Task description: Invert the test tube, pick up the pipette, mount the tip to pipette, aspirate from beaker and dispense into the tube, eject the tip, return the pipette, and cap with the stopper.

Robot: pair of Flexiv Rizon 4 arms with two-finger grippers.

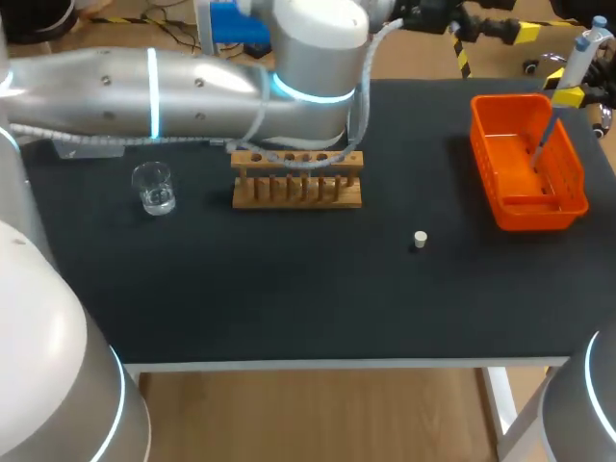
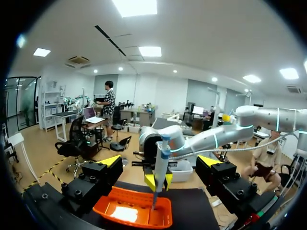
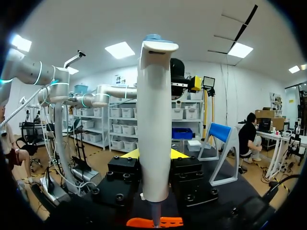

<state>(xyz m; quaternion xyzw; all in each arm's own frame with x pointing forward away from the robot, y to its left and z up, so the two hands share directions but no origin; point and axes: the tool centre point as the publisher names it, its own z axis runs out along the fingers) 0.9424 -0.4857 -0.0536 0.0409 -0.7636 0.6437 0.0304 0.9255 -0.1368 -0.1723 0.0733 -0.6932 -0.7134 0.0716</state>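
My right gripper [image 3: 154, 155] is shut on the white pipette [image 3: 154, 120], which stands upright between its yellow-tipped fingers. In the head view the pipette [image 1: 580, 53] hangs at the far right corner, and its thin lower end reaches down into the orange basket [image 1: 568, 192]. My left gripper [image 2: 159, 163] is open and empty, level with the pipette [image 2: 160, 165] and facing it over the basket [image 2: 115, 216]. The left arm [image 1: 192, 87] stretches across the back of the table. A glass beaker [image 1: 154, 188], a wooden tube rack [image 1: 296, 178] and a small white stopper [image 1: 420, 239] stand on the black tabletop. I cannot make out a test tube.
The rack sits just in front of the left arm's elbow. The beaker is at the left and the stopper is right of centre. The orange basket lies near the table's right edge [image 1: 602, 154].
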